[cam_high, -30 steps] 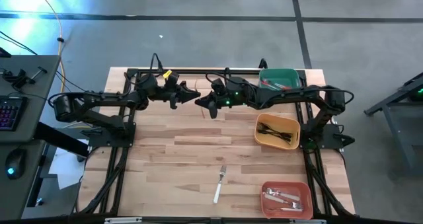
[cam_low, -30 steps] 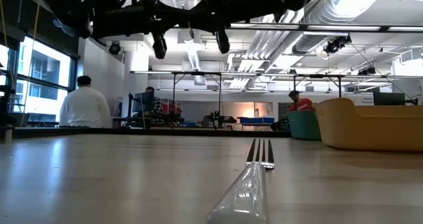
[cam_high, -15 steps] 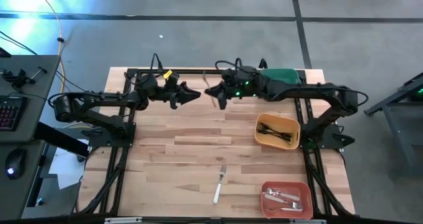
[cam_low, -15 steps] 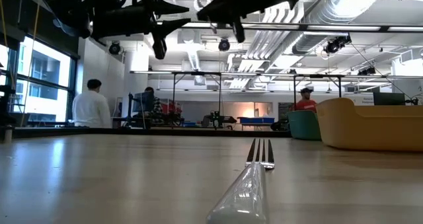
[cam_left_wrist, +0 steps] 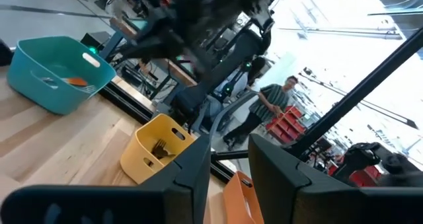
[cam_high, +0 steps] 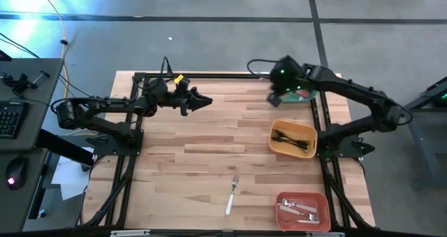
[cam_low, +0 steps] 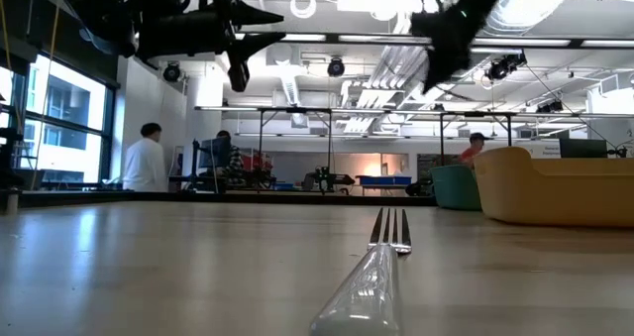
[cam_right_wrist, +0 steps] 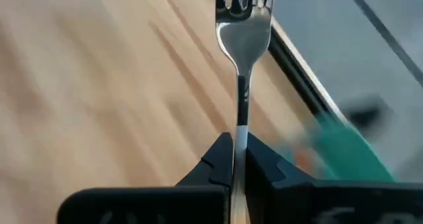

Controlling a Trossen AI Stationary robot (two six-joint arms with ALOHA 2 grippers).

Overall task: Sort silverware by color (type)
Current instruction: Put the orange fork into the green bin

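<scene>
My right gripper point(cam_high: 274, 97) hangs over the table's far right, beside the teal bin point(cam_high: 304, 93), shut on a fork point(cam_right_wrist: 243, 26) with a shiny metal head. Over the far left, my left gripper point(cam_high: 207, 101) is open point(cam_left_wrist: 230, 166) and empty. A clear-handled fork point(cam_high: 232, 195) lies flat on the wood near the front edge, and shows close up in the low view point(cam_low: 381, 267). The yellow bin point(cam_high: 293, 139) holds black-handled silverware. The red-orange bin point(cam_high: 302, 210) holds pale-handled pieces. My right gripper pinches the fork's thin handle point(cam_right_wrist: 241, 121) between its two fingers. The fork runs along the fingers, and its neck and tines stick out past the fingertips. It is lifted clear of the table. The rest of the handle is hidden between the fingers.
Black frame rails run along the far, left and right edges of the table point(cam_high: 195, 153). The three bins line the right side. The middle and left of the wood are bare apart from the one fork. People stand in the room beyond.
The two grippers met over the far middle of the table with a fork between them. My left gripper has opened and let go. My right gripper has carried the fork toward the table's right edge, to the teal bin.
</scene>
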